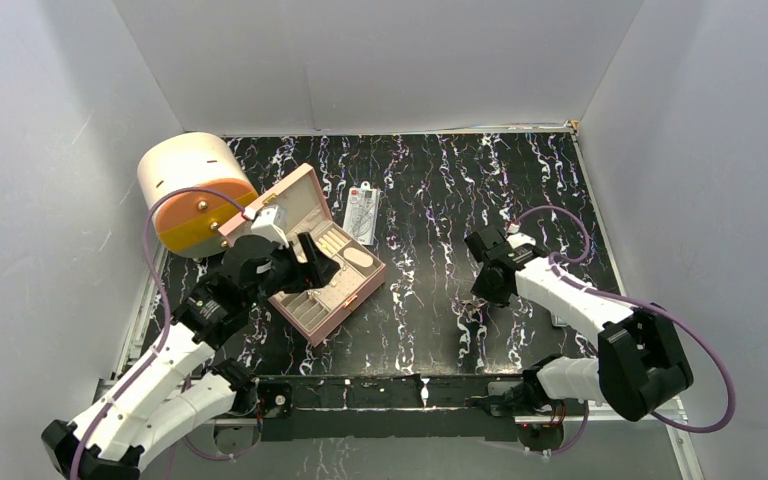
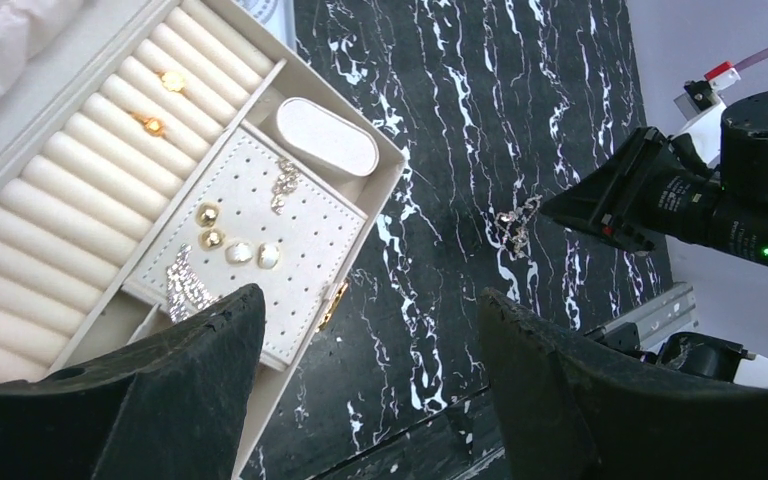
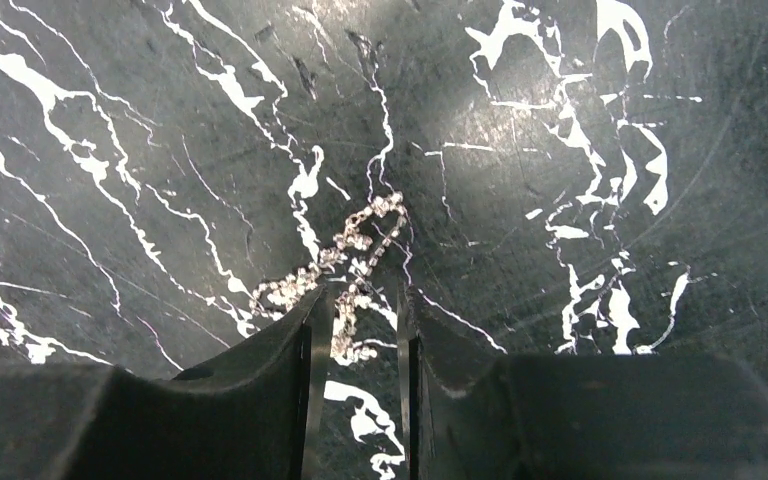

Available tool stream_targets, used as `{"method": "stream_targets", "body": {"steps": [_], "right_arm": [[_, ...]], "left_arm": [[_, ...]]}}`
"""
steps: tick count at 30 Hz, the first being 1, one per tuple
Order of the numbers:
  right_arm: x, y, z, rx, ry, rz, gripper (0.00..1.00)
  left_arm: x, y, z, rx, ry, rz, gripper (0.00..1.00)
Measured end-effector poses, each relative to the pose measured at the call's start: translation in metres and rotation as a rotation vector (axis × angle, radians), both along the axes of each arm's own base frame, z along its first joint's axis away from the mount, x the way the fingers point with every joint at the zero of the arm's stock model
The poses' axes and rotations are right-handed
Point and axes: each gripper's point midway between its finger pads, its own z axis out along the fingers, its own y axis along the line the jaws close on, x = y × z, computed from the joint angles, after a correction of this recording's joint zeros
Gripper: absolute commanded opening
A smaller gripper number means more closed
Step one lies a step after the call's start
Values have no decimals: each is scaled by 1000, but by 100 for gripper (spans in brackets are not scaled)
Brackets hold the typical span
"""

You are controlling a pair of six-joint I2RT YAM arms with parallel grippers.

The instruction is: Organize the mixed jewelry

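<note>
The pink quilted box [image 1: 352,290] lies open left of centre. In the left wrist view its perforated pad [image 2: 310,240] holds several gold studs [image 2: 208,213] and two sparkly chain pieces [image 2: 188,280], and two gold pieces [image 2: 172,80] sit in the ring rolls. My left gripper [image 2: 370,300] is open wide and empty, hovering over the middle of the box. A silvery chain [image 3: 350,245] lies on the black marble table. My right gripper [image 3: 362,297] is low over it, jaws a narrow gap apart with one strand between them. The chain also shows in the left wrist view [image 2: 515,228].
A cream and orange cylinder [image 1: 190,190] stands at the back left, behind the box lid [image 1: 285,200]. A clear flat packet with a white card [image 1: 363,213] lies just behind the box. White walls close in the table on three sides.
</note>
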Motion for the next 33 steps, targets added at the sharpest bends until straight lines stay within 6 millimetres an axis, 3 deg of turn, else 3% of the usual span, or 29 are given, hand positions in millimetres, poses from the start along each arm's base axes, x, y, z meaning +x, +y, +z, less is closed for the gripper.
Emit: {"method": "stream_targets", "body": {"steps": [10, 20, 23, 25, 26, 33], "right_arm": [[-3, 3, -20, 32, 55, -18, 38], [-4, 1, -29, 16, 81, -31, 33], [-4, 1, -30, 6, 88, -29, 22], [-2, 0, -30, -5, 91, -27, 3], [0, 0, -30, -11, 90, -24, 0], [7, -3, -28, -50, 92, 12, 0]], "left_arm": [[18, -26, -8, -15, -2, -67, 74], [26, -32, 5, -46, -62, -80, 74], [27, -33, 5, -48, -70, -82, 74], [27, -33, 5, -47, -72, -83, 74], [27, -33, 5, -46, -74, -84, 74], [29, -34, 4, -42, -73, -85, 74]]}}
